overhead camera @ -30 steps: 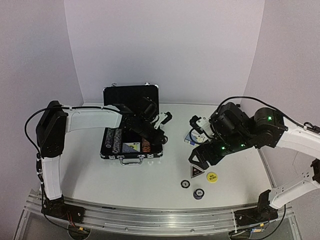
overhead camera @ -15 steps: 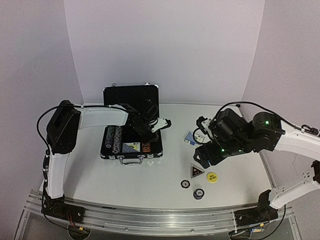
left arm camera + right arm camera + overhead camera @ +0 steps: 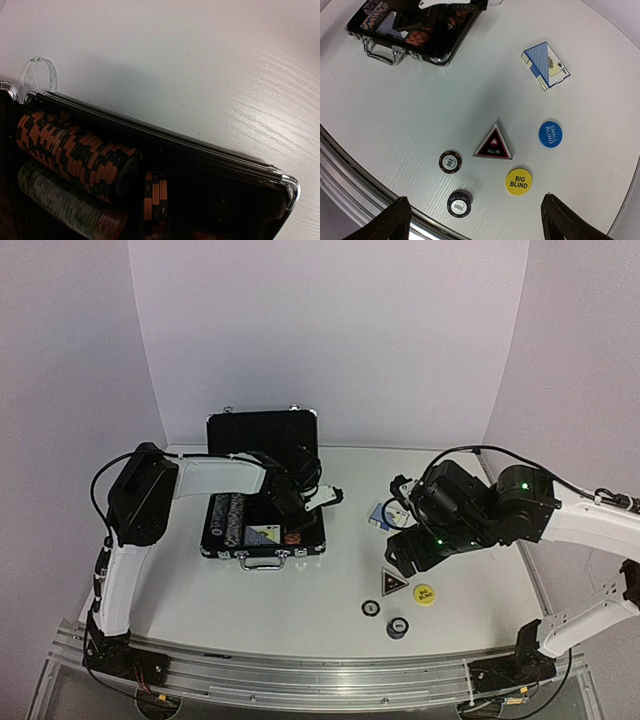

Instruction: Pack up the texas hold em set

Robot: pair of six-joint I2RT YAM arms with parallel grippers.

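**Left arm lowers into the case; six pieces not yet packed**

The case [image 3: 262, 552] lies open at centre left of the top view, lid [image 3: 262, 432] upright, chip rows [image 3: 80, 155] in its trays. Over the last second the left gripper [image 3: 322, 496] has come down low over the right-hand tray. It is clenched. That reads as a piece being lowered into its place.

To the right, on the table [image 3: 420, 100], lie the deck [image 3: 546, 65], blue button [image 3: 550, 134], triangle [image 3: 493, 145], yellow button [image 3: 518, 181] and two chips [image 3: 450, 161]. The right gripper [image 3: 474, 200] has slid slightly right above them, jaws spread wide and empty. Most of the packing looks unfinished, and the lid cannot close yet.

Hard to read:
- The left wrist view shows no fingers, so I cannot tell whether anything is pinched.
- The case's right corner is black shadow.
- From above, the right arm covers the blue button and part of the deck.
- A clear loop [image 3: 37, 75] at the upper left of the left wrist view is unidentifiable.
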